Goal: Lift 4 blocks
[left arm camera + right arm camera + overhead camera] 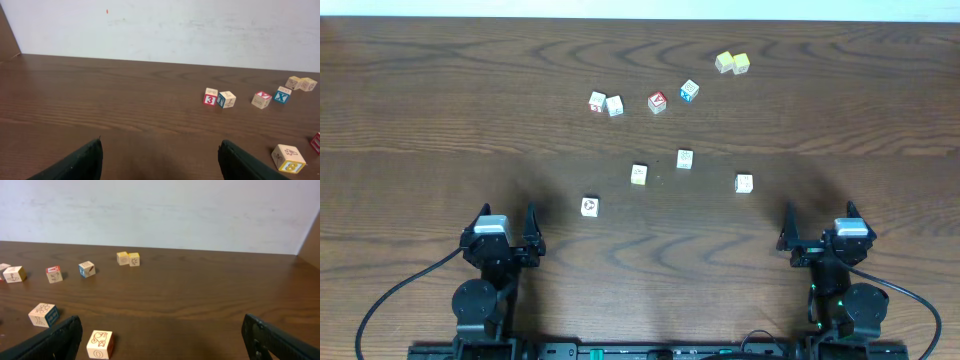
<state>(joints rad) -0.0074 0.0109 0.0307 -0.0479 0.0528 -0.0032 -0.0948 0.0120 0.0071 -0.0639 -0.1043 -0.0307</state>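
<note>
Blocks (639, 174) lying scattered arm-side of red-faced cube (657, 101), untouched; left gripper (507, 212), right gripper (819, 212) sitting farther back, fingers standing spread, readying for reach.

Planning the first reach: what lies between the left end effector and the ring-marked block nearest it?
Only bare tabletop: the overhead view shows no other block between the left end effector and the ring-marked block.

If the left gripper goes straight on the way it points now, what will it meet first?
Probably nothing: ahead of the left gripper lies only bare table up to the wall; the nearest block sits off to its right.
</note>
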